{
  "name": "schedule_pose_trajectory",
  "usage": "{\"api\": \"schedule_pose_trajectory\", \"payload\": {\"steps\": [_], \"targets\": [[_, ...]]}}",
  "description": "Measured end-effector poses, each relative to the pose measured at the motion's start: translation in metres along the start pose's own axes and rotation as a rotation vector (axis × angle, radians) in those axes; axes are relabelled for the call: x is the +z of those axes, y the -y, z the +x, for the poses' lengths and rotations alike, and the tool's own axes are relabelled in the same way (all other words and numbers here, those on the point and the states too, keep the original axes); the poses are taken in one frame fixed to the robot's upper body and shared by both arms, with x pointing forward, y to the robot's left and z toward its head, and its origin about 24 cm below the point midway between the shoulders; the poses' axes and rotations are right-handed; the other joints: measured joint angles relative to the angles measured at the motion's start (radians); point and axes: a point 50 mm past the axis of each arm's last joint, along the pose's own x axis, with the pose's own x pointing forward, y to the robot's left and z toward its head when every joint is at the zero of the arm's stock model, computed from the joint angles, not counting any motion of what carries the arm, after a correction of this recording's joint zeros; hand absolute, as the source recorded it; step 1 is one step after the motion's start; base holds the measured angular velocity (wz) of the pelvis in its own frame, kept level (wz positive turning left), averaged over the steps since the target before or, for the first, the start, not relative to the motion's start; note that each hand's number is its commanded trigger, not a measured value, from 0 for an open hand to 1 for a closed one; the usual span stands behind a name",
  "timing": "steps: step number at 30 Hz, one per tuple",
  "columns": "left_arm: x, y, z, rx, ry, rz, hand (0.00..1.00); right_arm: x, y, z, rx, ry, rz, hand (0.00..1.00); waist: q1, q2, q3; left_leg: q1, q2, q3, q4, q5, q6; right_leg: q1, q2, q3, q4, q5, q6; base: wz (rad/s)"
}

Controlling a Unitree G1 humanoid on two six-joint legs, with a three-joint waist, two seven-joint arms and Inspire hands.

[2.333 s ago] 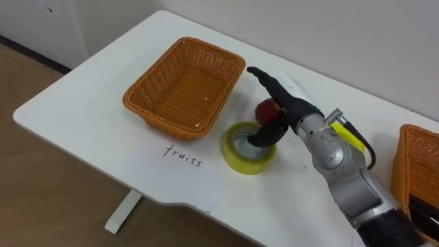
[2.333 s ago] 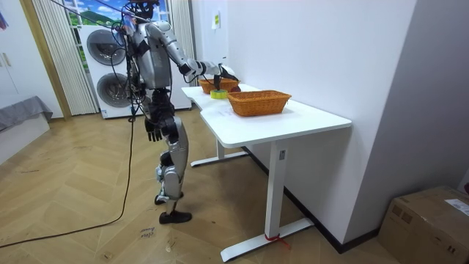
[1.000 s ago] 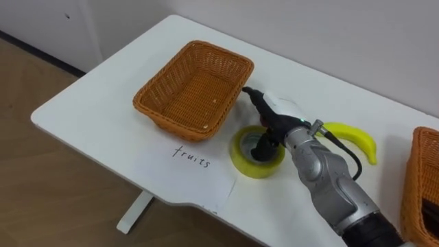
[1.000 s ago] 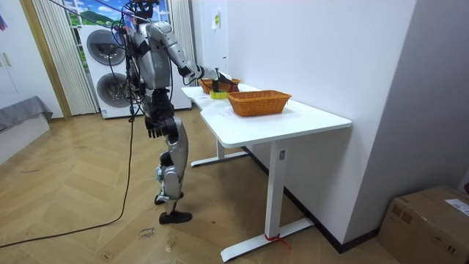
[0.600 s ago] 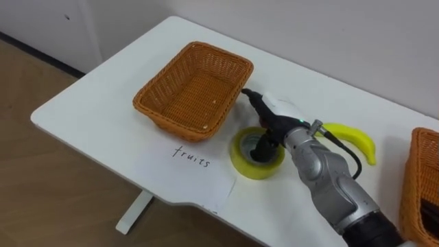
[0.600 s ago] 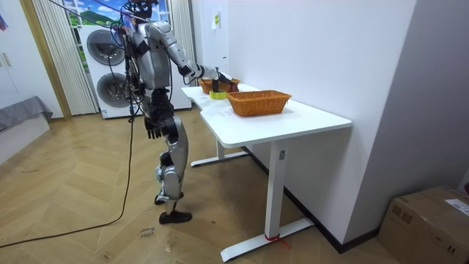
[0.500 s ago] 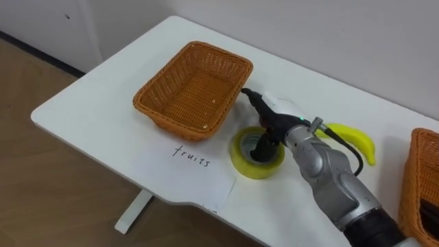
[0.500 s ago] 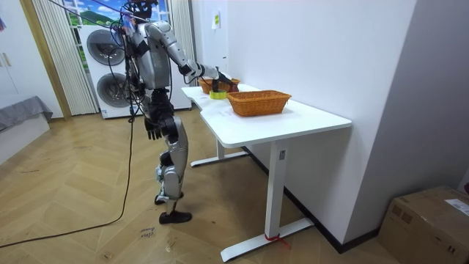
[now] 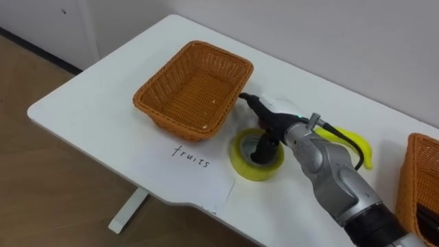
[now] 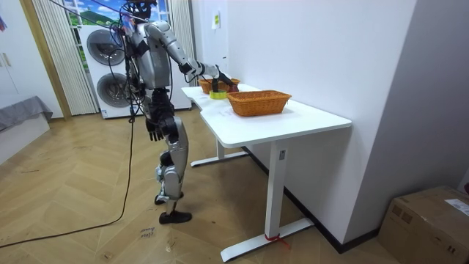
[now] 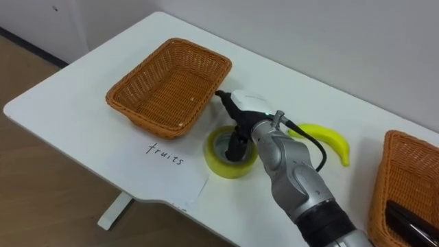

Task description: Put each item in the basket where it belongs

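An empty wicker fruit basket (image 9: 180, 127) stands at the table's left end, with a handwritten paper label (image 9: 188, 152) in front of it. Just right of the label lies a yellow tape roll (image 9: 240, 163). My right hand (image 9: 280, 113) hovers over the roll's far rim. Its fingers (image 9: 248, 100) stretch toward the basket and its thumb (image 9: 260, 147) points down into the roll's hole. A banana (image 9: 351, 140) lies behind my right forearm. My left hand (image 10: 152, 130) hangs relaxed at my side.
A second wicker basket (image 9: 410, 171) sits at the right edge with a dark item (image 9: 429, 221) inside. The white table (image 9: 89, 116) ends close on the left and front. In the room view I stand at the table's far end, near washing machines (image 10: 106, 62).
Since 2.3 s ago my right hand has settled lower over the tape roll and covers the red apple seen then. Over the last second it has hardly moved.
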Motion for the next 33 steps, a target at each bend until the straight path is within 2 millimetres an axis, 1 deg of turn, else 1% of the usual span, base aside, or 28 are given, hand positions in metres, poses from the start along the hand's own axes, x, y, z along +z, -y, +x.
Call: {"api": "schedule_pose_trajectory", "payload": {"steps": [8,9,10,11,12,16,22,25,26,28,33], "targets": [[0.003,0.001,0.000,0.001,0.011,0.020,0.00,0.000,0.000,0.000,0.001,0.002,0.002,0.00,-0.002,0.001,0.0001,0.001,0.001,0.000,-0.001,0.000,0.000,0.001,0.000,0.000,-0.001,0.000,0.000,0.00],[0.003,0.001,0.000,0.001,0.011,0.019,0.00,0.000,0.000,0.000,0.001,0.002,0.002,0.04,-0.002,0.001,0.0001,0.001,0.001,0.000,-0.001,0.000,0.000,0.001,0.000,0.000,-0.001,0.000,0.000,0.00],[0.003,0.000,0.000,0.001,0.011,0.020,0.00,0.000,0.000,0.000,0.001,0.002,0.001,0.10,-0.002,0.001,0.0002,0.001,0.001,0.000,-0.001,0.000,0.000,0.001,0.001,0.000,-0.001,0.000,0.000,0.00],[0.003,0.000,0.000,0.003,0.011,0.020,0.00,0.000,0.000,0.000,0.001,0.002,0.001,0.60,-0.003,0.001,0.0002,0.001,0.001,0.000,-0.001,0.000,0.000,0.001,0.001,-0.001,-0.001,0.000,0.000,0.00],[0.003,0.000,0.000,0.004,0.011,0.020,0.00,0.000,0.000,0.000,0.001,0.002,0.001,1.00,-0.003,0.001,0.0002,0.002,0.001,0.000,-0.001,0.000,0.000,0.001,0.001,-0.001,-0.001,0.000,0.000,0.00],[0.003,-0.001,0.000,0.006,0.011,0.020,0.00,0.001,0.004,0.001,-0.010,0.007,-0.006,1.00,-0.003,0.002,0.0002,0.002,0.001,0.000,-0.001,0.000,0.000,0.002,0.001,-0.001,-0.001,0.000,0.000,0.00],[0.003,-0.001,0.000,0.008,0.012,0.023,0.00,0.002,0.003,0.002,0.004,0.009,-0.017,1.00,-0.003,0.003,0.0004,0.004,0.001,0.000,-0.001,0.000,0.000,0.003,0.000,-0.002,-0.001,0.000,0.000,0.00],[0.004,-0.001,0.000,0.006,0.013,0.028,0.00,0.001,-0.006,0.003,0.058,0.000,-0.019,1.00,-0.002,0.004,0.0010,0.005,0.001,0.001,-0.003,0.000,0.000,0.003,0.000,-0.001,-0.001,0.000,0.000,0.00],[0.004,-0.001,0.000,0.006,0.013,0.028,0.00,0.000,-0.009,0.003,0.091,-0.006,-0.017,1.00,-0.002,0.006,0.0023,0.005,0.000,0.001,-0.004,0.000,0.000,0.002,0.000,-0.001,-0.001,0.000,0.000,0.00],[0.003,-0.001,0.000,0.005,0.011,0.028,0.00,0.000,-0.008,0.003,0.093,-0.003,-0.015,1.00,-0.002,0.008,0.0034,0.006,0.001,0.003,-0.007,0.001,0.001,0.001,0.000,-0.001,-0.001,0.000,0.000,0.00],[0.005,-0.001,0.000,0.005,0.013,0.028,0.00,0.001,-0.008,0.003,0.103,0.001,-0.012,1.00,-0.003,0.009,0.0033,0.010,0.001,0.004,-0.012,0.001,0.001,0.001,0.000,-0.001,-0.001,0.000,0.000,0.00]]}}
